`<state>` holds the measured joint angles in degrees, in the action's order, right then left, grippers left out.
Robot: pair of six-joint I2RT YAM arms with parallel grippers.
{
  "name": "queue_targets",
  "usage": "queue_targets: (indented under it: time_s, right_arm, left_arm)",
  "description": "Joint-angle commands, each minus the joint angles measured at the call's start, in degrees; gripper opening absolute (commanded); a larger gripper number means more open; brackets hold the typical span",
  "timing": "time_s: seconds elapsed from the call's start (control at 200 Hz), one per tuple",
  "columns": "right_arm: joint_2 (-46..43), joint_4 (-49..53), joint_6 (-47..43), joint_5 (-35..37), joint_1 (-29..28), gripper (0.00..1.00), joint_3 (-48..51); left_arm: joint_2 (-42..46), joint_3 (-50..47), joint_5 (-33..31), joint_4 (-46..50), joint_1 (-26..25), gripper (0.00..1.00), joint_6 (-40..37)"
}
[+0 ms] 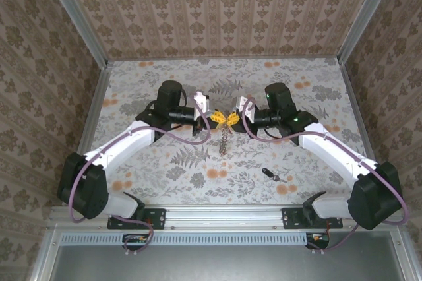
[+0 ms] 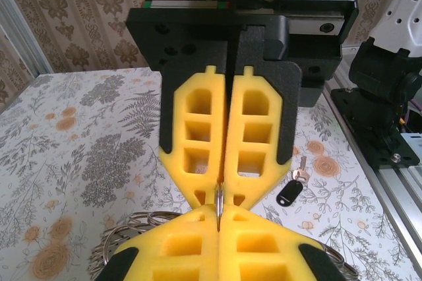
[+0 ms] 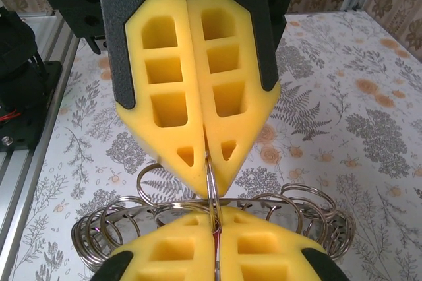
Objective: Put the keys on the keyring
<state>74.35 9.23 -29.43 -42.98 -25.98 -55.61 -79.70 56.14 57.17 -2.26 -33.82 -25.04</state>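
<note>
Left gripper (image 2: pixel 221 188) and right gripper (image 3: pixel 208 162) met tip to tip, each clamped on the keyring (image 3: pixel 310 205); black-headed key (image 2: pixel 290 192) lay flat on table, well apart, nearer right arm

Lab-style robot cell: aluminium-profile frame (image 1: pixel 224 218), patterned paper walls (image 1: pixel 224 10), floral-print table (image 1: pixel 178 83).

Nothing legible here, folks: no lettering, label, brand, number or sign can be read on anything in view.
</note>
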Motion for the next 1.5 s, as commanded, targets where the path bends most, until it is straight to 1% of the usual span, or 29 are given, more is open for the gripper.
queue_targets:
  time_s: [0.0, 0.18, 0.295, 0.395, 0.495, 0.54, 0.635, 0.795, 0.95, 1.34, 1.405, 1.495]
  right_arm:
    - [-1.8, -0.6, -0.4, 2.1, 0.3, 0.15, 0.5]
    - [-3.5, 0.7, -2.4, 5.2, 0.3, 0.19, 0.5]
    - [-3.6, 3.0, -3.9, 4.1, 0.3, 0.24, -0.2]
    - [-3.9, 4.3, -4.8, 4.3, 0.3, 0.26, -0.4]
    - [-5.0, 6.4, -6.8, 8.8, 0.3, 0.26, -0.7]
    - [-5.7, 6.1, -7.1, 9.7, 0.4, 0.25, -0.4]
    - [-6.3, 5.3, -6.0, 7.2, 0.3, 0.21, -0.7]
    - [-5.1, 3.0, -3.2, 2.4, 0.2, 0.2, -1.2]
    - [-3.5, 4.0, -3.8, 2.2, 0.2, 0.22, -1.8]
    - [-2.5, 0.9, -2.3, -0.3, 0.1, 0.23, -1.8]
    - [-2.8, 1.2, -2.5, 0.4, 0.1, 0.24, -1.7]
    - [-3.2, 4.4, -5.1, 3.6, 0.1, 0.25, -1.8]
  left_arm:
    - [2.3, 0.4, 3.6, -0.9, -0.5, 0.0, 0.4]
    - [2.4, 1.1, 2.3, 1.0, -0.5, 0.0, -0.7]
    - [2.3, 1.3, 1.5, 1.4, -0.5, 0.0, -1.0]
    - [2.4, 1.4, 1.3, 1.7, -0.6, 0.0, -1.2]
    - [2.4, 1.6, 0.9, 2.0, -0.9, 0.0, -1.2]
    - [2.4, 1.6, 0.7, 2.0, -1.0, 0.0, -1.3]
    - [2.3, 1.6, 0.8, 2.0, -1.1, 0.0, -1.4]
    - [2.1, 1.8, 0.8, 1.9, -1.2, 0.0, -1.4]
    - [2.1, 1.8, 0.8, 1.8, -1.3, 0.0, -1.4]
    - [2.1, 2.1, 0.7, 2.0, -1.4, 0.0, -1.4]
    - [2.1, 2.1, 0.4, 2.2, -1.4, 0.0, -1.5]
    - [2.3, 2.1, -0.1, 2.3, -1.4, 0.0, -1.6]
